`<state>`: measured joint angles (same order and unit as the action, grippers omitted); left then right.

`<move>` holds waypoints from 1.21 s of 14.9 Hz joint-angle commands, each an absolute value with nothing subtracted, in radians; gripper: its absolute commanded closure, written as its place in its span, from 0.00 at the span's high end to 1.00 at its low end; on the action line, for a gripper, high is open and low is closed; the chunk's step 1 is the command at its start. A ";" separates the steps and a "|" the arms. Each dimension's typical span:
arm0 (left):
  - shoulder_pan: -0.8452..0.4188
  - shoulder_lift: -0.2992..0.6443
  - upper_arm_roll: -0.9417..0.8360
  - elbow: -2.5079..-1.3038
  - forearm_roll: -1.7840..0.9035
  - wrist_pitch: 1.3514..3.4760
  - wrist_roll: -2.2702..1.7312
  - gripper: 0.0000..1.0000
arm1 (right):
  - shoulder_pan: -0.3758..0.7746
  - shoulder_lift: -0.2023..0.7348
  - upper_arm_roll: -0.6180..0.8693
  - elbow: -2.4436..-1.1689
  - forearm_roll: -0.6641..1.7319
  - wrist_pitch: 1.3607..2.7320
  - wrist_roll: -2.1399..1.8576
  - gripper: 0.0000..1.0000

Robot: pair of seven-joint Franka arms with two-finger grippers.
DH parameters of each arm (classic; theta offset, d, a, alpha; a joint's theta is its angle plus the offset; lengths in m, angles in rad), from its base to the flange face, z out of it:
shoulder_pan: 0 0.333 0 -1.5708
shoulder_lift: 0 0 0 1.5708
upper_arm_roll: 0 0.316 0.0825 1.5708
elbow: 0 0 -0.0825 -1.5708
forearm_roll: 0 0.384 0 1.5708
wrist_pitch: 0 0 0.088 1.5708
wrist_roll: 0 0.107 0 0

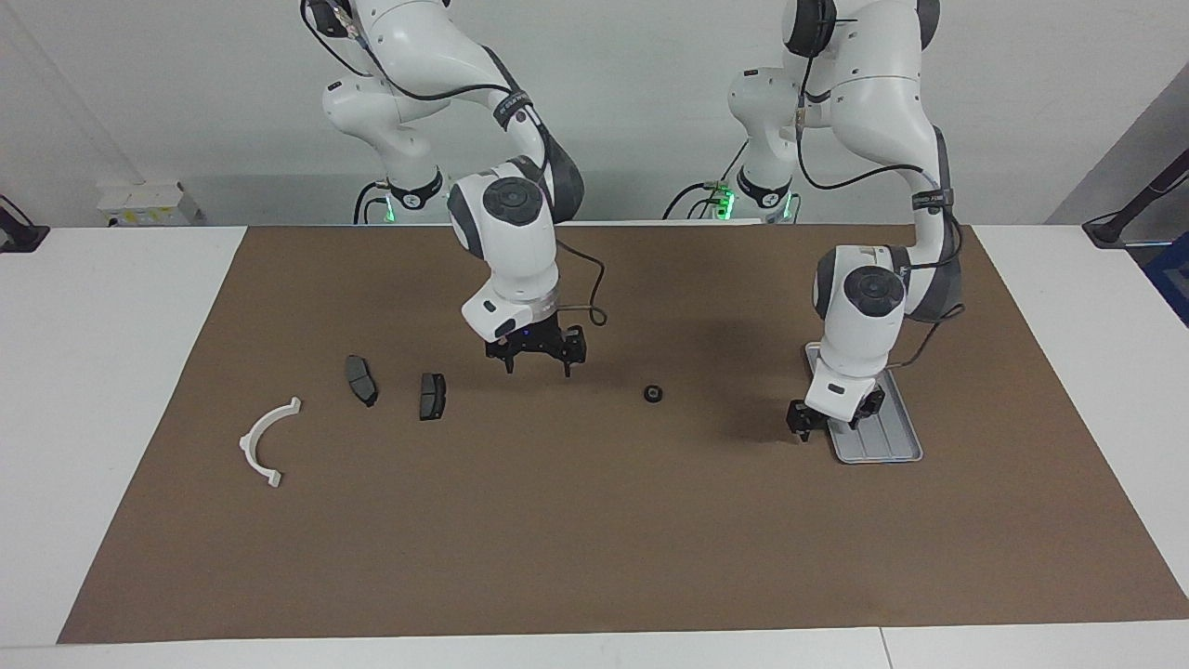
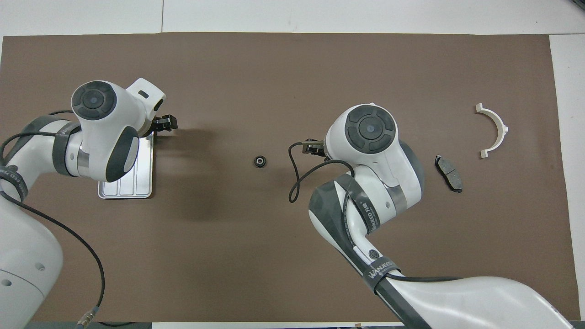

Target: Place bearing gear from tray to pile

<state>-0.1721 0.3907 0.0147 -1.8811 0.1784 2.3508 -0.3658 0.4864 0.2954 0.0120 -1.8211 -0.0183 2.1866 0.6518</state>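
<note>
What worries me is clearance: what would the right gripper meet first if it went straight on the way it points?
Probably only the brown mat: the right gripper points straight down, open, over bare mat between a brake pad and the bearing gear. Neither seems under it, though depth is uncertain.

A brown mat covers most of the white table and lies flat, with bare table showing at both ends and along the edge farthest from the robots. That edge shows a joint between two table panels. A white box sits against the pale wall toward the right arm's end. A black fitting stands at that end's edge. A black angled stand and a blue object, only partly in view, are at the left arm's end.
</note>
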 commanded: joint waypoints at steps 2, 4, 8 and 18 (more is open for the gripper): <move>-0.153 0.318 0.009 -1.890 0.055 2.275 -0.224 0.85 | 0.535 0.285 0.014 -1.813 -0.009 2.174 0.759 1.00; -0.120 0.318 0.005 -1.888 0.055 2.264 -0.190 0.85 | 0.567 0.298 0.014 -1.786 -0.009 2.169 0.840 1.00; -0.042 0.311 0.005 -1.891 -0.003 2.237 -0.017 0.84 | 0.613 0.348 0.012 -1.718 -0.011 2.166 0.938 1.00; -0.006 0.310 0.003 -1.948 -0.034 2.276 0.066 0.82 | 0.732 0.653 0.011 -1.405 -0.066 2.097 1.161 0.99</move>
<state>-0.0046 0.3281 0.0051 -1.9116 -0.0125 2.2477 0.0434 0.7242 0.6319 0.0126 -1.4549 -0.0466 2.1339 1.1379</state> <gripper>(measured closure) 0.198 0.000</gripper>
